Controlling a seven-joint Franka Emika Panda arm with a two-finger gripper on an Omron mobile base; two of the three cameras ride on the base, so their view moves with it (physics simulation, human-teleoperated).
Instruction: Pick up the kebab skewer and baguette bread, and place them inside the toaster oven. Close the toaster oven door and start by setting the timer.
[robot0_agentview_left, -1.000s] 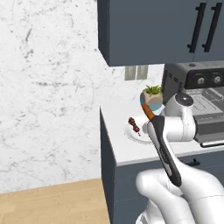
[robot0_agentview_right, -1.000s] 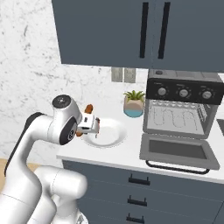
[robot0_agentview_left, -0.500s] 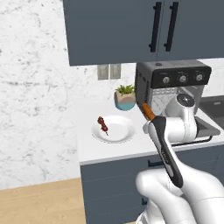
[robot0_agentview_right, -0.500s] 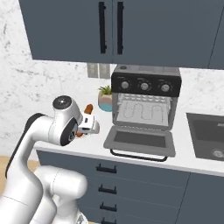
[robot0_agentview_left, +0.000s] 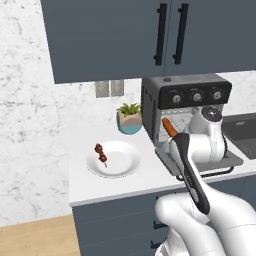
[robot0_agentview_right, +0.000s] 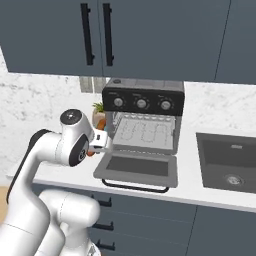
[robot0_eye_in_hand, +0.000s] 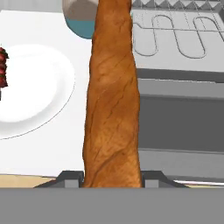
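Note:
My gripper (robot0_eye_in_hand: 112, 177) is shut on the baguette bread (robot0_eye_in_hand: 113, 96), an orange-brown loaf that stands up between the fingertips (robot0_eye_in_hand: 70, 177). From the left base view the baguette bread (robot0_agentview_left: 170, 127) pokes up beside the arm, level with the toaster oven (robot0_agentview_left: 187, 97). The toaster oven (robot0_agentview_right: 142, 100) is dark, with three silver knobs. Its door (robot0_agentview_right: 137, 167) is dropped open and lies flat, and the wire rack (robot0_eye_in_hand: 175, 30) shows inside. My gripper (robot0_agentview_right: 99, 141) hangs just left of the door's front corner. The kebab skewer (robot0_agentview_left: 101, 153) lies on a white plate (robot0_agentview_left: 120, 165) further left.
A potted plant (robot0_agentview_left: 130, 117) stands between the plate and the oven. A dark sink (robot0_agentview_right: 230, 160) is set into the counter right of the oven. Dark wall cabinets (robot0_agentview_right: 100, 35) hang above. The counter's front edge runs just under the open door.
The whole picture has shifted: the base has driven to the right, so the oven now sits in front of the arm. The grip on the baguette has stayed the same.

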